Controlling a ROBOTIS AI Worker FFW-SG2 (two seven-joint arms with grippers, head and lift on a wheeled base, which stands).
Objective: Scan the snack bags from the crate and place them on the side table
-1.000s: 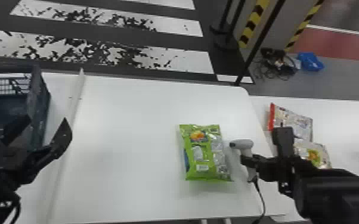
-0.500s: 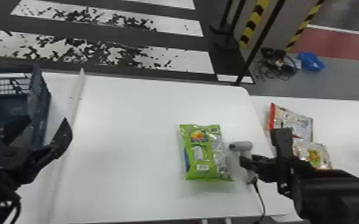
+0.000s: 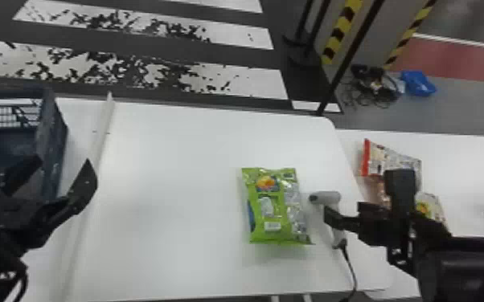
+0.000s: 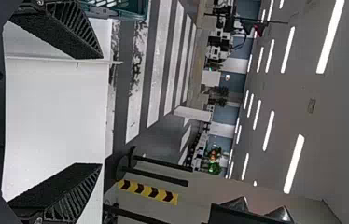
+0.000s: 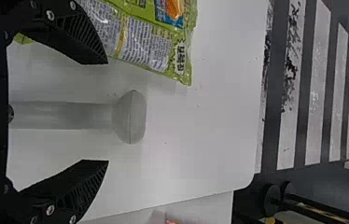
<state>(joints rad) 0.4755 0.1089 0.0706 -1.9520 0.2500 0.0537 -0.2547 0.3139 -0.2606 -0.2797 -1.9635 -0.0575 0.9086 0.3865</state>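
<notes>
– Green and crinkly, what are we looking at between our two grippers?

– Our snack bag (image 3: 271, 209). We see it lying flat on the white table (image 3: 173, 180), much nearer the right gripper (image 3: 362, 194), off to the left of its fingers. Neither set of fingers holds it.

– And what do we have in those right fingers?

– Nothing gripped. We see them spread wide, and in the right wrist view the scanner (image 3: 327, 197) lines up between them, with a gap showing on each side of its handle. Its cord (image 3: 349, 269) trails from the handle's end, on our side of the fingers.

– How about our left gripper (image 3: 63, 162)?

– Fingers well apart too, with nothing between them. In the head view its left finger overlaps the crate (image 3: 52, 152), while its right finger is just beside the long white strip (image 3: 102, 128).

– Do we have any bags on the side table (image 3: 470, 164)?

– Yes, a red-edged bag (image 3: 392, 158) and a pale one (image 3: 432, 207). We find them around the right gripper's right finger, partly behind it and the arm; we can't judge how high the fingers are above them.
</notes>
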